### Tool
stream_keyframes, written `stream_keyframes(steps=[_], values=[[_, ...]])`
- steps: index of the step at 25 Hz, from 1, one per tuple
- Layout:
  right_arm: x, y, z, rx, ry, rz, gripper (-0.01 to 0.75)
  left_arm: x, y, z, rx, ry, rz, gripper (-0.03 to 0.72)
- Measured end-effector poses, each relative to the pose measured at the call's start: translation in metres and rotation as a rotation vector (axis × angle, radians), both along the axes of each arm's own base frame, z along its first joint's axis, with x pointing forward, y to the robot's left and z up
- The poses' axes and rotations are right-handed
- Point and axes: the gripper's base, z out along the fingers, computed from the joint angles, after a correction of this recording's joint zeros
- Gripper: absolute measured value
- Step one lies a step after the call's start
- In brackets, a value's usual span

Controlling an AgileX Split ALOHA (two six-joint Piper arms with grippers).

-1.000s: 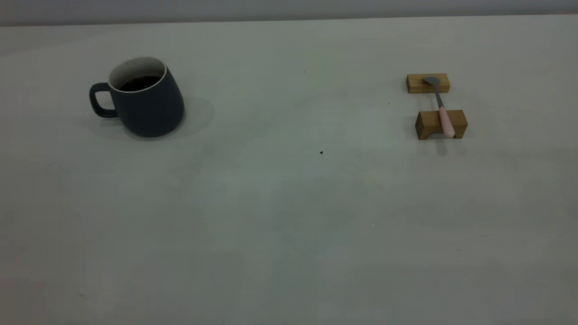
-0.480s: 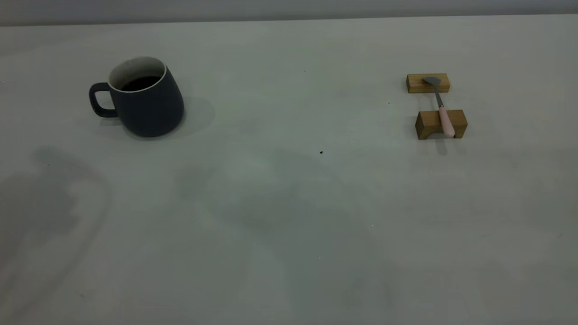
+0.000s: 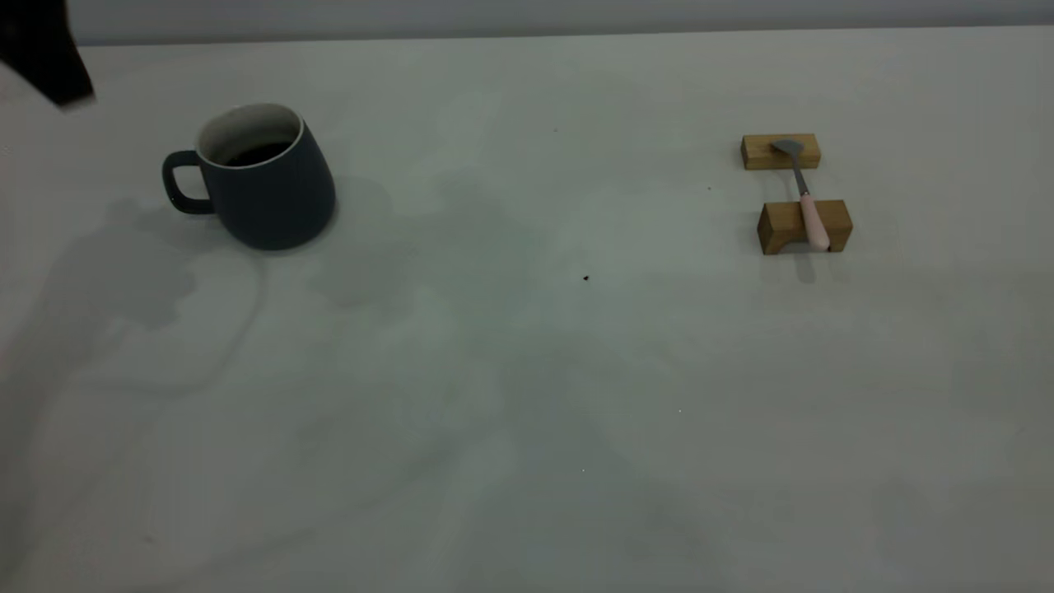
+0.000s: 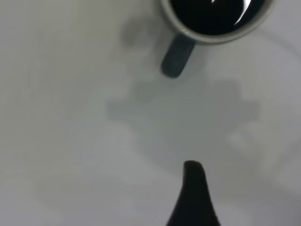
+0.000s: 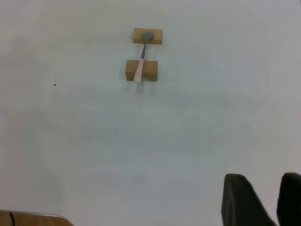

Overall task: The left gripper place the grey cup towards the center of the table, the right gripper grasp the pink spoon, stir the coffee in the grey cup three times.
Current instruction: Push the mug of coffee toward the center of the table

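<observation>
The grey cup (image 3: 263,181) stands upright at the table's (image 3: 527,395) far left, handle (image 3: 177,183) pointing left, with dark coffee (image 3: 257,153) inside. From above, the left wrist view shows the cup (image 4: 178,56) and coffee (image 4: 211,14). My left gripper (image 4: 254,172) hovers short of the handle, open, with only one finger (image 4: 193,193) in sight. A black part of the left arm (image 3: 45,58) shows at the top left corner. The pink spoon (image 3: 811,216) lies across two wooden blocks at the right. It is far from my right gripper (image 5: 263,181), which is partly open and empty.
The two tan wooden blocks (image 3: 781,151) (image 3: 803,226) bear the spoon, its bowl on the far one. A tiny dark speck (image 3: 585,278) lies mid-table. Arm shadows fall across the left and middle of the tabletop. A wooden edge (image 5: 33,220) shows in the right wrist view.
A black part of the left arm has come into the exterior view's top left corner. Its shadow has crept up the table toward the cup. Cup, spoon and blocks have not moved.
</observation>
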Motion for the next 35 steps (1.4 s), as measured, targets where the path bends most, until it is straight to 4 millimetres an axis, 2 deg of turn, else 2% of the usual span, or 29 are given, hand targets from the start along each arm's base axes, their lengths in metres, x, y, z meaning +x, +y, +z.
stream_keyframes(steps=[2, 5, 15, 25, 28, 35], values=[[0.000, 0.000, 0.000, 0.000, 0.000, 0.000, 0.237, 0.006, 0.000, -0.022, 0.007, 0.042, -0.053, 0.650], [0.000, 0.000, 0.000, 0.000, 0.000, 0.000, 0.237, 0.012, 0.000, -0.045, 0.014, 0.046, -0.120, 0.642], [0.000, 0.000, 0.000, 0.000, 0.000, 0.000, 0.237, 0.028, -0.001, -0.075, 0.047, -0.072, -0.281, 0.585], [0.000, 0.000, 0.000, 0.000, 0.000, 0.000, 0.237, 0.036, -0.002, -0.103, 0.064, -0.116, -0.344, 0.563], [0.000, 0.000, 0.000, 0.000, 0.000, 0.000, 0.237, 0.037, -0.002, -0.108, 0.064, -0.117, -0.346, 0.522], [0.000, 0.000, 0.000, 0.000, 0.000, 0.000, 0.237, 0.036, -0.022, -0.108, 0.069, -0.122, -0.412, 0.325]])
